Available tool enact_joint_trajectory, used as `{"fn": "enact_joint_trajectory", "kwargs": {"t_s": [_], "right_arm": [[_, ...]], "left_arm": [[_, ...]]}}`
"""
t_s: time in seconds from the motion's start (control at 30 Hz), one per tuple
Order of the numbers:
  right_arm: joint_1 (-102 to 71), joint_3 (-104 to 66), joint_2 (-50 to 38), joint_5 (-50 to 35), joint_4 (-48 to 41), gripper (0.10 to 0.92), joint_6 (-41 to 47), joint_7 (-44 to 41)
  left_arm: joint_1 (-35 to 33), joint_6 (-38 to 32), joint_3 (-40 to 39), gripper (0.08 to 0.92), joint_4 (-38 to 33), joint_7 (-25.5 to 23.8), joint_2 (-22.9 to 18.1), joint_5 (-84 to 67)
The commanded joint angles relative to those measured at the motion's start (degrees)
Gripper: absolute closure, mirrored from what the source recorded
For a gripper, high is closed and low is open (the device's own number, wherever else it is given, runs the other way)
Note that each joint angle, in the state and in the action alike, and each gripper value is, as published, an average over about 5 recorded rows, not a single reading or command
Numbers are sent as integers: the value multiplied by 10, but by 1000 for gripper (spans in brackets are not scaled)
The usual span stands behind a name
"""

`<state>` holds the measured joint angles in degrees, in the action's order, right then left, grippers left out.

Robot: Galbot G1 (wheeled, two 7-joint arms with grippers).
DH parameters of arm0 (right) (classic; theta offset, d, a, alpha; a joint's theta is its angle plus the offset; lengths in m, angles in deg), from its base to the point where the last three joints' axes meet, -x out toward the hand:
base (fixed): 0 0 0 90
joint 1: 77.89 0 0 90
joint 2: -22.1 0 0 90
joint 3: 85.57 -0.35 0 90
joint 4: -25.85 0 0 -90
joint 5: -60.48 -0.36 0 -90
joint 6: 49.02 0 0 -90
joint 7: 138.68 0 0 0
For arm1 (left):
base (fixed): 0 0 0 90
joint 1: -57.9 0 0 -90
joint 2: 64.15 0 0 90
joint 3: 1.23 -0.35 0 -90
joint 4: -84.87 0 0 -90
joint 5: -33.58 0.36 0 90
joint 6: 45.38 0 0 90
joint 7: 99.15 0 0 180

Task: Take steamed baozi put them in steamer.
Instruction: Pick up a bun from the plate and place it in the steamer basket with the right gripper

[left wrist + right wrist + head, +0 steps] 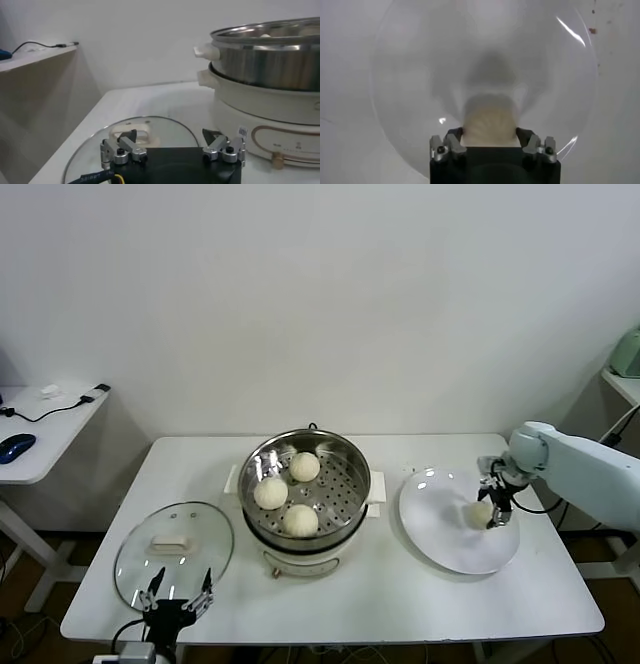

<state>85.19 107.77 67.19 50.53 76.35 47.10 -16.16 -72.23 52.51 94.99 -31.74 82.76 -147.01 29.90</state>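
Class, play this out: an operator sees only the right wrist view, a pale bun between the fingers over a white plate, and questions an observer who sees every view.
Operator: How many baozi are in the steamer?
Observer: Three sit on the tray of the steamer.
Operator: Where's the lid?
Observer: The glass lid lies flat on the table, on the steamer's left.
Operator: And the left gripper?
Observer: The left gripper is open, above the lid's near edge.
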Motion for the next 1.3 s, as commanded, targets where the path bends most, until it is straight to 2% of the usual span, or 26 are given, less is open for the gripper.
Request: {"fn": "enact_joint_trajectory", "kwargs": {"t_s": [0.03, 0.2, 0.4, 0.6, 0.77, 1.0, 1.3], "right_arm": [[11, 4, 1, 0, 14, 357, 6, 0], [97, 78, -8, -60, 67, 386, 21, 1], [322, 266, 9, -213, 172, 397, 35, -4], [516, 356, 71, -383, 275, 395, 67, 4], [569, 336, 143, -491, 337, 397, 108, 46], [531, 293, 246, -543, 369, 397, 159, 108], [403, 297, 294, -497, 321, 397, 193, 169]], "left_arm": [[0, 1, 0, 177, -1, 0, -1, 0], [-1, 1, 0, 177, -5, 0, 0, 0], [-2, 3, -2, 177, -13, -1, 1, -1], [0, 7, -4, 177, -22, -2, 3, -3], [5, 8, -10, 177, -24, -2, 2, 1], [8, 11, -19, 177, -30, -3, 5, 2], [7, 10, -20, 177, -29, -3, 5, 2]]}}
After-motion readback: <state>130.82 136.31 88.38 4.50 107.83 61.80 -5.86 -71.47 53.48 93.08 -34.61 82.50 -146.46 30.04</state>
